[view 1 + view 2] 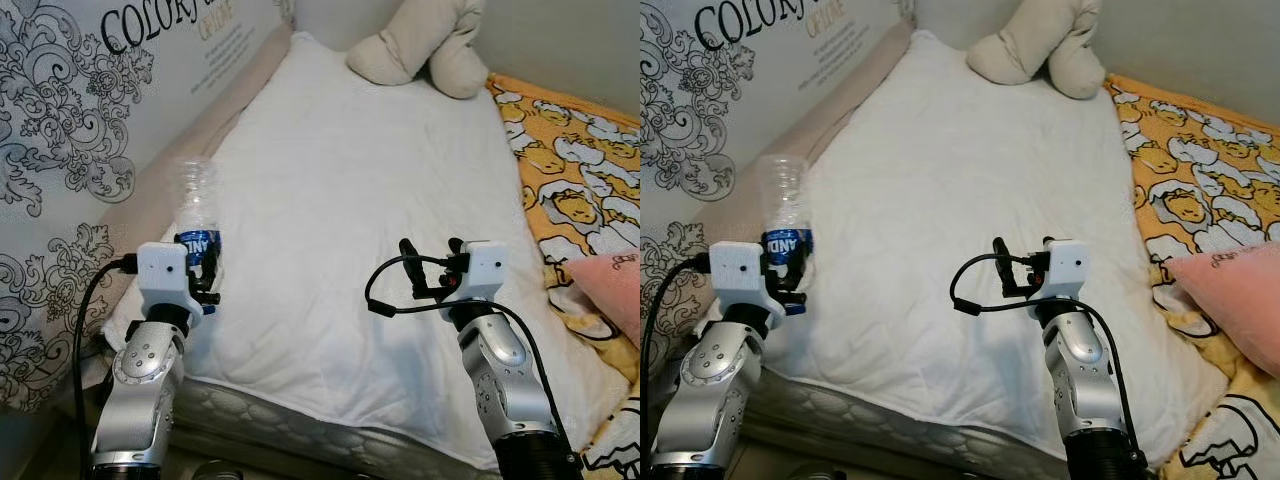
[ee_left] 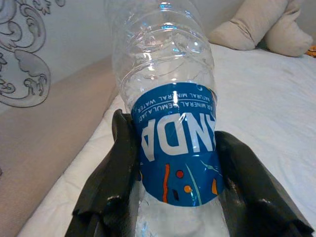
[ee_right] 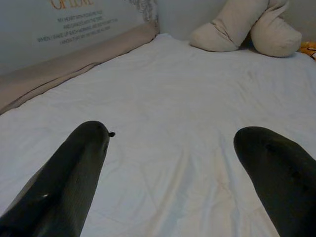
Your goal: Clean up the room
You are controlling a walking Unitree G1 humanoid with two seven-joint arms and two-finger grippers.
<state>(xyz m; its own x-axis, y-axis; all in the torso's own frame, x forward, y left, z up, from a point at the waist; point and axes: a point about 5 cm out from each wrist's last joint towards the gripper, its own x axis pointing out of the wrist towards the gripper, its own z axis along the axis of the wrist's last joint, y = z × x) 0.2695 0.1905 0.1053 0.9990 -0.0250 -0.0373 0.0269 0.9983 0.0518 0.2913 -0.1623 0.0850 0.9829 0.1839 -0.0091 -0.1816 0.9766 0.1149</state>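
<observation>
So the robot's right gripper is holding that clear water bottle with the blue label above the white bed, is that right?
Not quite: it is the left gripper that is shut on the clear water bottle with the blue label, as the left wrist view shows. The right gripper is open with nothing between its fingers. The bottle is indeed held above the white bed.
</observation>
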